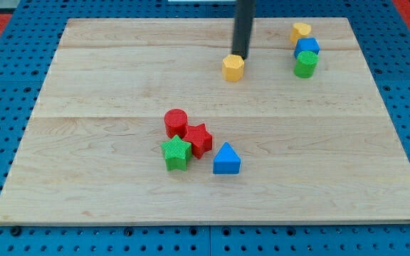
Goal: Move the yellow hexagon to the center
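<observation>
The yellow hexagon [233, 68] sits on the wooden board [119, 85] in the upper middle of the view. My tip [240, 55] stands just above and slightly right of it, touching or almost touching its top edge. The dark rod rises from there out of the view's top.
A red cylinder [176, 122], a red star [198, 139], a green star [176, 153] and a blue triangle [226, 159] cluster below the board's centre. At the top right, a yellow block [301, 32], a blue block [307, 47] and a green cylinder [305, 64] stand in a column.
</observation>
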{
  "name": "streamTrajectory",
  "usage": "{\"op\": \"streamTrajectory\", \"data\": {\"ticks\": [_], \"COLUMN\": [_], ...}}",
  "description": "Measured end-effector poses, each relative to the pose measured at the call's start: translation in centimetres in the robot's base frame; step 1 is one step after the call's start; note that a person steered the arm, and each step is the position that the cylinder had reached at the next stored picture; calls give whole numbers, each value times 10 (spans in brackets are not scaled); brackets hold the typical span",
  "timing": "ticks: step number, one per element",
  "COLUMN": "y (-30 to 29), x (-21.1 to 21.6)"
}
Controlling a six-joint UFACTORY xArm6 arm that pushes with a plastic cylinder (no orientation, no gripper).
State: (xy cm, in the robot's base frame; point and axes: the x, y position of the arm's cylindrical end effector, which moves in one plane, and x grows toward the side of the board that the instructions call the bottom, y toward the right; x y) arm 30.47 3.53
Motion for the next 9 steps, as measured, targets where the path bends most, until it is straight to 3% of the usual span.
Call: {"op": "streamTrajectory", "data": {"ticks": [1,3,4,5,6,8,9], "y": [-61,-65,-54,44,24,20,-40], "x": [32,38,-6,2,56,16,-17]}}
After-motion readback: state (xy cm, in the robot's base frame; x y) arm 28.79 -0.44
